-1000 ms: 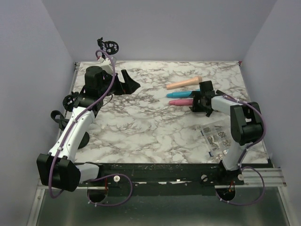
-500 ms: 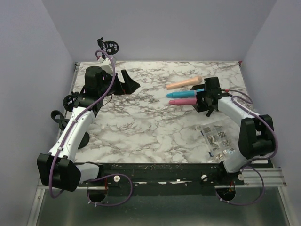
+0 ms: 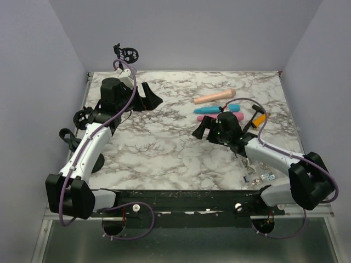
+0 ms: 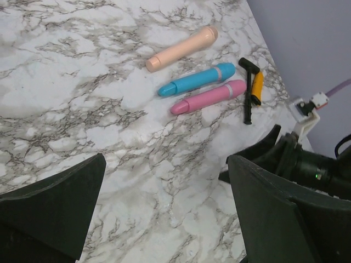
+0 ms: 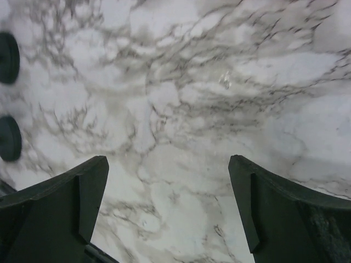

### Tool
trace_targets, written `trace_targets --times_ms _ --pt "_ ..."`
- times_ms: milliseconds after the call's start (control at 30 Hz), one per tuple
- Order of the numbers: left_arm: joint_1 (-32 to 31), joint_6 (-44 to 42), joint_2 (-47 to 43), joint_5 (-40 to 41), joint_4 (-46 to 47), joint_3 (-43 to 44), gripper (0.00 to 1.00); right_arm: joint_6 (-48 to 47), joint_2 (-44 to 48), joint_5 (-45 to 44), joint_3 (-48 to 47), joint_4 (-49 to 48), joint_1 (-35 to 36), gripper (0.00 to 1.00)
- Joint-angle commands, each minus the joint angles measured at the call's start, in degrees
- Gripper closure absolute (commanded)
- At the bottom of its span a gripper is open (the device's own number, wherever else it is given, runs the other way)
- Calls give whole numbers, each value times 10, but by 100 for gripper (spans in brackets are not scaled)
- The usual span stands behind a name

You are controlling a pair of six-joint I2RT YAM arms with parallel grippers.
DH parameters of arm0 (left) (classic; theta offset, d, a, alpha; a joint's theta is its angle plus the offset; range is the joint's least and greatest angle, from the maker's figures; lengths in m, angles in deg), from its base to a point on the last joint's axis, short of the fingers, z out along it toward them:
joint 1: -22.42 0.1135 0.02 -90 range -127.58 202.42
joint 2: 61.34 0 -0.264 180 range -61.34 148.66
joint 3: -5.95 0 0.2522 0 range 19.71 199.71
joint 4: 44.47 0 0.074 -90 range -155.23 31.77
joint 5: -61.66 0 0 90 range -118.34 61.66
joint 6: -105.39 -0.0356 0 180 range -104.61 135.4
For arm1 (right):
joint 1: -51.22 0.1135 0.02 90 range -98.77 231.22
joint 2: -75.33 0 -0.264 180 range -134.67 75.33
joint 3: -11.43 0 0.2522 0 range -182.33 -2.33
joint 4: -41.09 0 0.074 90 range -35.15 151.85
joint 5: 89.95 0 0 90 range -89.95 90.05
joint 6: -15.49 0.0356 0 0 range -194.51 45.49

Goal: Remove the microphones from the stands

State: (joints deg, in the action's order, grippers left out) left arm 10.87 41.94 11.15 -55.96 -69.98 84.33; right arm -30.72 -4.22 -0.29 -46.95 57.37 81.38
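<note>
Three microphone-shaped sticks lie side by side on the marble table: a peach one (image 3: 215, 97) (image 4: 184, 48), a blue one (image 3: 218, 109) (image 4: 197, 80) and a pink one (image 3: 204, 118) (image 4: 208, 97). None of them sits in a holder. Black clip stands (image 3: 127, 53) (image 3: 82, 116) stick up along the table's left edge. My right gripper (image 3: 204, 130) (image 5: 167, 164) is open over bare marble just in front of the pink stick, with nothing between its fingers. At the far left, my left gripper (image 3: 155, 97) (image 4: 164, 161) hangs open and empty.
A thin black tool with an orange piece (image 3: 258, 118) (image 4: 252, 90) lies right of the sticks. A clear box of small parts (image 3: 255, 178) sits under the right forearm near the front right. Two black round shapes (image 5: 6, 57) show at the right wrist view's left edge.
My right gripper opened, swung from beside the sticks' right ends to the table's middle. The black and orange tool now lies uncovered there. The left arm barely moved.
</note>
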Motion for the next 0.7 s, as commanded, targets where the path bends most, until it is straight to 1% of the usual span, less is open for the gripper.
trace_targets --times_ms 0,167,300,367,433,567,667 --pt "10 -12 11 -6 31 -11 4 -118 21 49 69 -118 43 0" --pt "12 -39 -7 22 58 -31 4 -132 10 44 70 -127 72 0" --pt "19 -49 -33 41 110 -62 2 -126 53 69 108 -173 79 0" --pt "35 -16 -35 47 137 -69 1 -129 84 64 130 -189 79 0" --pt "62 39 -25 16 160 -58 2 -127 112 54 152 -206 79 0" --pt "118 129 19 -52 164 6 2 -122 146 49 182 -237 79 0" --pt "169 202 57 -60 160 48 2 -117 156 49 193 -246 79 0"
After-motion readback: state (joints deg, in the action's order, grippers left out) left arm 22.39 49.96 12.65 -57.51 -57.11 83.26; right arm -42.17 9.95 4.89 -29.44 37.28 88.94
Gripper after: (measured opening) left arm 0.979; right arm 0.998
